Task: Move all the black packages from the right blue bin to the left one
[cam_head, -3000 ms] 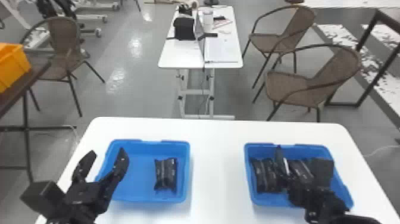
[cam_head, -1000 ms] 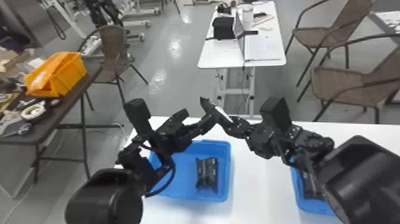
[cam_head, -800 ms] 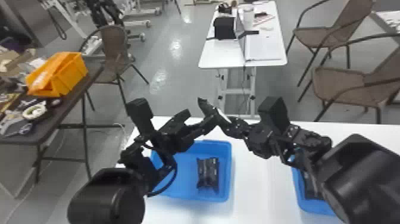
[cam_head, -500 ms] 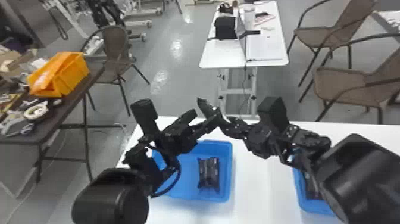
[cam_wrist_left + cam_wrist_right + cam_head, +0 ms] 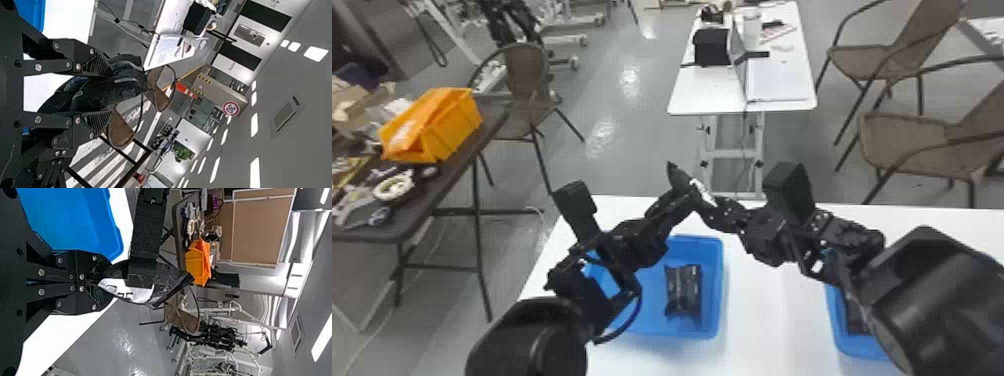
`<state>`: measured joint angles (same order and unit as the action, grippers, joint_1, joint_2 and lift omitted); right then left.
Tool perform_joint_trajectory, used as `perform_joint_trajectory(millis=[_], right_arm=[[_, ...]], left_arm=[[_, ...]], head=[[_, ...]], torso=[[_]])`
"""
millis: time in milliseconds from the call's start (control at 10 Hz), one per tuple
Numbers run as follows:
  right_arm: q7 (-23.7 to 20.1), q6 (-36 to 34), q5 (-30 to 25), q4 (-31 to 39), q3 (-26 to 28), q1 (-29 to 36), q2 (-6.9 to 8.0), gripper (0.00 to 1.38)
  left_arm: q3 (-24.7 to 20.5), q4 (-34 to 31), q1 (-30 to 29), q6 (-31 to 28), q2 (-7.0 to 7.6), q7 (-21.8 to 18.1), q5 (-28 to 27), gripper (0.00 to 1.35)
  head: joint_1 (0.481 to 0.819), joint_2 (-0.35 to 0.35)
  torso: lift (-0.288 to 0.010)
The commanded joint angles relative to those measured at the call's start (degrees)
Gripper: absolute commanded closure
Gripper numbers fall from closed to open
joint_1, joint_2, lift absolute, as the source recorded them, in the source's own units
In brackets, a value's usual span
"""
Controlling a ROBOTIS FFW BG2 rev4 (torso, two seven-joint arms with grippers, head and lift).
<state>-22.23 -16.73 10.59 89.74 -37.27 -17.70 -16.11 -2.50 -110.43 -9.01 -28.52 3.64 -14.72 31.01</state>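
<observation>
Package point(image 5: 172, 280), black and probably light, soft and slippery, is held above the surface point(image 5: 767, 320), the right pincer point(image 5: 103, 283) clenched on one end, the left pincer point(image 5: 111, 93) grasping its bulk, where a broad, gentle hold looks surest.

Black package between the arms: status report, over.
Right fingers shut on the black package; left gripper right at it, grip unclear. Another package in left bin. Right arm partly blocks head view of right bin.
</observation>
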Motion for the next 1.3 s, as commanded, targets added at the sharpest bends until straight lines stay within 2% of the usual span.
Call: perform_joint_trajectory(millis=[0,200,300,400,500,600,700,800,900,1200], right_arm=[[0.0,0.1,0.0,-0.1,0.0,-0.1,0.11,1.28],[-0.2,1.3,0.0,-0.4,0.0,0.0,0.29,1.26],[-1.1,4.2,-1.5,-0.8,0.5,0.6,0.82,0.77],[-3.6,5.7,-3.6,-0.4,4.4,2.8,2.4,0.11],[-6.0,5.7,-5.4,2.2,11.4,6.8,4.95,0.0],[-5.7,6.1,-6.9,6.7,20.1,12.7,7.76,0.15],[-3.7,6.4,-6.9,10.6,27.0,18.1,10.13,0.3],[-1.1,7.1,-7.6,14.0,31.1,22.4,11.01,0.38],[1.1,7.1,-7.9,16.1,33.8,25.5,11.1,0.41],[5.4,7.4,-4.0,16.5,38.0,30.9,11.19,0.41]], left_arm=[[0.1,0.2,-0.4,1.7,-0.21,0.0,0.0,1.22],[-0.1,0.4,-0.9,4.2,-0.74,0.0,-0.1,1.22],[-0.5,0.4,-1.3,5.0,-0.91,0.1,-0.1,1.22],[-1.1,0.4,-1.5,5.6,-1.09,0.1,-0.4,1.22],[-2.1,0.5,-2.0,7.0,-1.53,0.1,-2.4,1.22],[-3.7,1.6,-2.7,9.6,-2.41,-0.7,-8.4,1.22],[-5.1,5.1,-3.6,14.5,-3.46,-2.2,-14.5,1.22],[-5.7,9.3,-4.5,18.3,-3.79,-3.2,-15.5,1.22],[-5.5,11.1,-5.8,21.3,-3.79,-3.1,-18.4,1.22],[-6.1,16.8,-5.9,32.5,-3.79,-4.3,-31.1,1.22]], head=[[0.695,0.216],[0.695,0.219],[0.695,0.222],[0.695,0.231],[0.695,0.238],[0.695,0.238],[0.695,0.225],[0.695,0.193],[0.695,0.16],[0.695,0.09]], torso=[[0.0],[0.0],[0.0],[0.0],[0.0],[0.0],[0.0],[0.0],[0.0],[0.0]])
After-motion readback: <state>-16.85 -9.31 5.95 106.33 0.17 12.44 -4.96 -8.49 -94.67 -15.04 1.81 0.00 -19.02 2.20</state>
